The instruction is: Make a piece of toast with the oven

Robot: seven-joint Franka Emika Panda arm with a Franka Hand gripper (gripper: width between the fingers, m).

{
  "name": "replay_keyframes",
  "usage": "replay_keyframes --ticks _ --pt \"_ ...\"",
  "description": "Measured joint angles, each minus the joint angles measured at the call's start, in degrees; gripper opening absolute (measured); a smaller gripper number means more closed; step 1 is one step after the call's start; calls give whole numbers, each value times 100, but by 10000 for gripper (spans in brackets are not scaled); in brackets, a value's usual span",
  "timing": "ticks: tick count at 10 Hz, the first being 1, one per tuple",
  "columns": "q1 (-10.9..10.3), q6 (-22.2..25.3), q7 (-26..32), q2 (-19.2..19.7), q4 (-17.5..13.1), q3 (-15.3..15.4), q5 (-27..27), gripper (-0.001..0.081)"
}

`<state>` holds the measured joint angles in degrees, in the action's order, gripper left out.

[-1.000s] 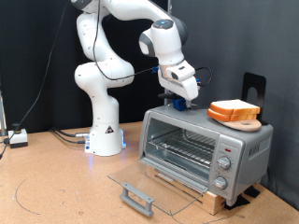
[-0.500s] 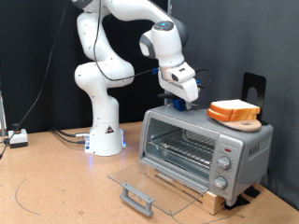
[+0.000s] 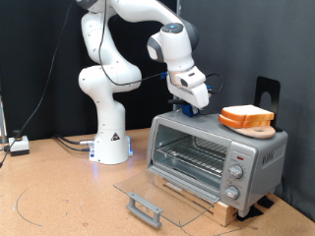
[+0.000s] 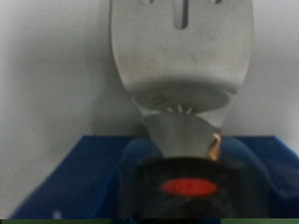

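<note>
Gripper (image 3: pixel 189 108), jaw state impossible to tell, hangs mid-frame over the oven (image 3: pixel 215 154) roof's left end; door lies open; toast (image 3: pixel 246 116) sits on the roof, right.

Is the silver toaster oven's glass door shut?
No, the silver toaster oven's glass door lies folded down flat in front, showing the wire rack inside.

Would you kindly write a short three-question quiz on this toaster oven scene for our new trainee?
1. True or false: the oven door is open.
2. Where is the bread? A) on the rack B) on a board on top of the oven C) on the floor
3. Fill in: the gripper is just above the oven's ___.

Key: 1 true; 2 B; 3 top, towards the exterior view's left end.
</note>
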<state>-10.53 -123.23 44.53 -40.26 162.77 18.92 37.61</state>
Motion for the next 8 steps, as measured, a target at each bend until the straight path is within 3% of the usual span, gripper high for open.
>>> replay_keyframes --ticks 4,8 --pt "3 0 16 -39 -40 -115 92 394" --pt "28 208 79 -370 -154 -489 53 394"
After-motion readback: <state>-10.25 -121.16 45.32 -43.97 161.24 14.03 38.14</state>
